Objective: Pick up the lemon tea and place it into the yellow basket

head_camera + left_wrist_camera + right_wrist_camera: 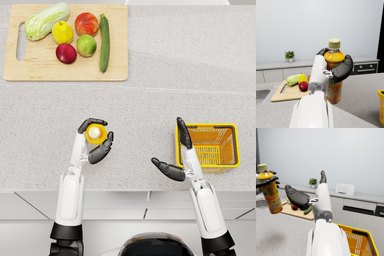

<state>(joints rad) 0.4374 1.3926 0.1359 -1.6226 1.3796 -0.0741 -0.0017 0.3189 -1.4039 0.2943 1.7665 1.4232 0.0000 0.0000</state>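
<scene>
Lemon tea (pixel 334 75), smooth amber plastic bottle, in left hand's (pixel 96 142) grip; right hand (pixel 176 159) splayed, empty

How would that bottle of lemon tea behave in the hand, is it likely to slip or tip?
The lemon tea bottle looks full of liquid, so probably fairly heavy for its size. Its smooth plastic sides could be slippery; the left hand grips it around the upper body. Tall and narrow, it would likely tip if set down crooked in the yellow basket.
</scene>
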